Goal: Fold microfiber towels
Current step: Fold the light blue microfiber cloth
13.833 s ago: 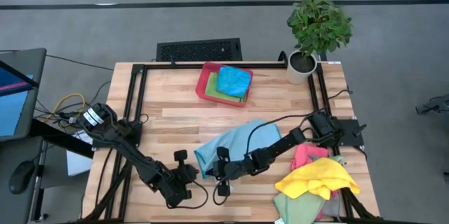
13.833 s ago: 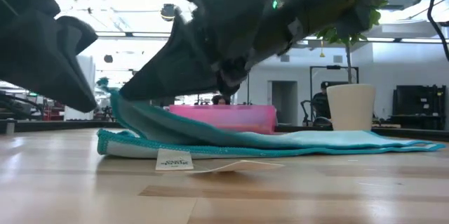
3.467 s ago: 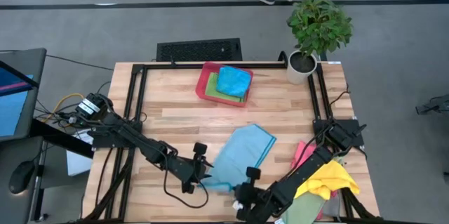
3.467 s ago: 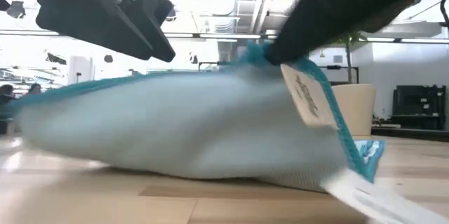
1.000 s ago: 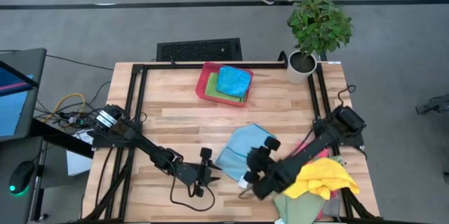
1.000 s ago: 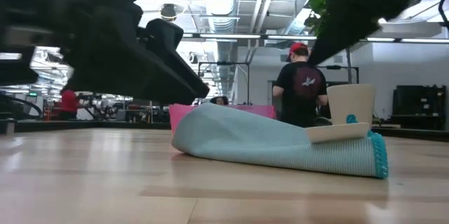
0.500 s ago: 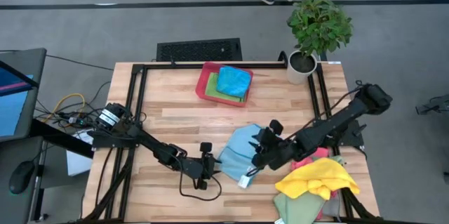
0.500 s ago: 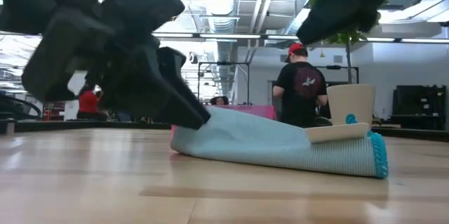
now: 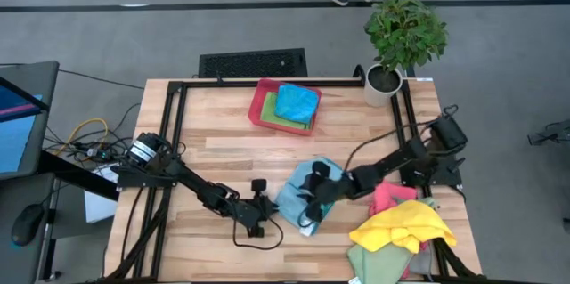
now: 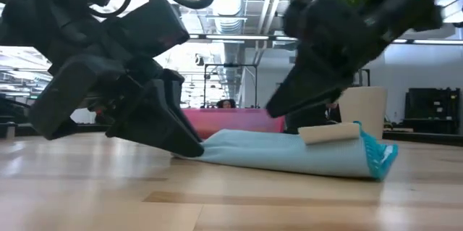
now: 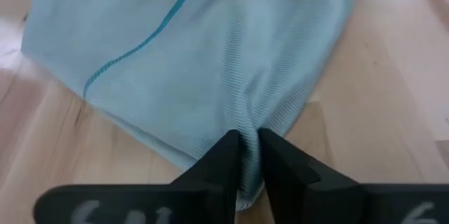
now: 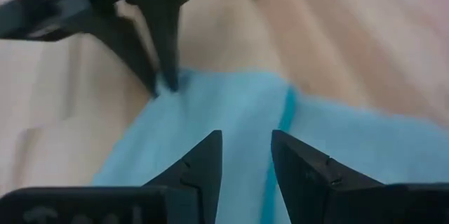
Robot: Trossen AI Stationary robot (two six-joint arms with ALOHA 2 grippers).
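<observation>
While the light blue towel (image 9: 303,197) lies part-folded on the table (image 9: 223,155), front-centre, items run L to R as follows. Item 1: left gripper (image 9: 264,215), low at towel's L edge, fingers (image 11: 228,155) nipped together on a pinch of that edge; cloth puckers between them in the left wrist view. Item 2: light blue towel, bunched flat, white label (image 10: 329,134) on top at its R end in the low view. Item 3: right gripper (image 9: 313,197), over the towel's upper layer, jaws apart w/ nothing between them; fingers (image 12: 200,164) straddle the teal hem. Item 4: loose pile at table's front-R corner: pink towel (image 9: 388,197), yellow towel (image 9: 403,228), green towel (image 9: 378,262), unfolded, awaiting turn. Risks, as judged: L pinch is thin & at the very edge, so cloth could slip out on a pull; if it catches both layers, the fold drags open instead of squaring; R arm close above same cloth, so fingers could snag the hem or crowd the L gripper; R arm also lies near the pile & could sweep pink or yellow off the edge. Containers: red tray (image 9: 259,106) at table's back-centre, holds a blue towel (image 9: 297,102) stacked on a green one, both folded. White pot (image 9: 381,87) at back-R corner holds a leafy plant (image 9: 405,29); well apart from the work.
</observation>
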